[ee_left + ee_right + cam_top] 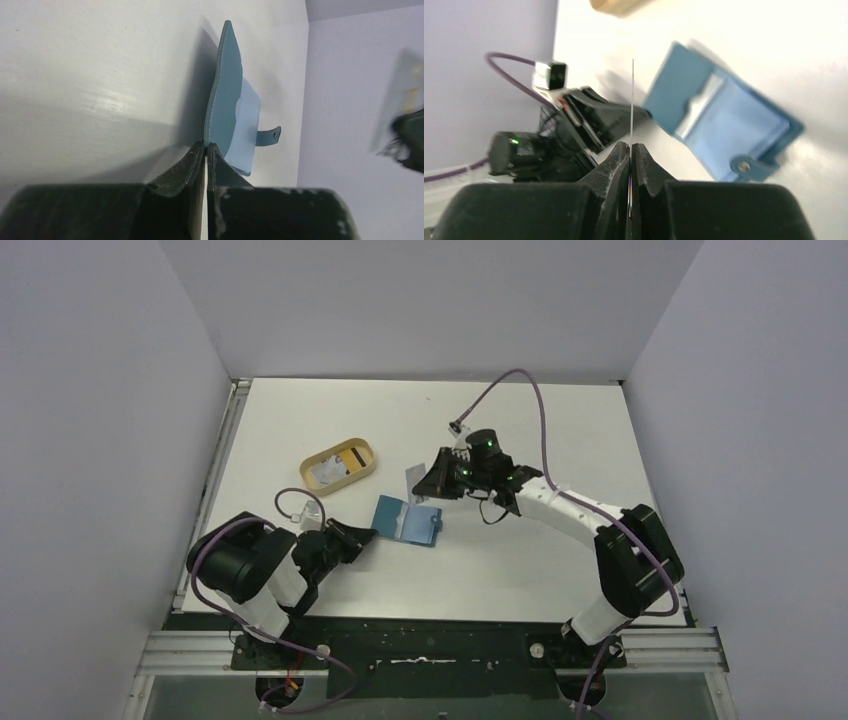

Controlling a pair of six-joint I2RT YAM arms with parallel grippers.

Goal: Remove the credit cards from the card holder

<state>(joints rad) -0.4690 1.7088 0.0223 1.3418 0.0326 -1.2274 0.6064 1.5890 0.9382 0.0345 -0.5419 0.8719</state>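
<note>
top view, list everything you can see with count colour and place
wallet: 1, teal, open, mid-table
card: 1, whitish, just behind the wallet, in the right tool
tray: 1, tan oval, left-rear of the wallet
tray cards: 2 visible, one yellowish, one whitish, in the tray
table: 1, white
cables: 2, purple, one per arm
arms: 2, white and black, near edge
left tool: 1, black, shut on the wallet's left edge
right tool: 1, black, shut on the card

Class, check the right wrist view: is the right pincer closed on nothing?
No, the right pincer is shut on a thin credit card, seen edge-on and sticking up from between its fingers.
</note>
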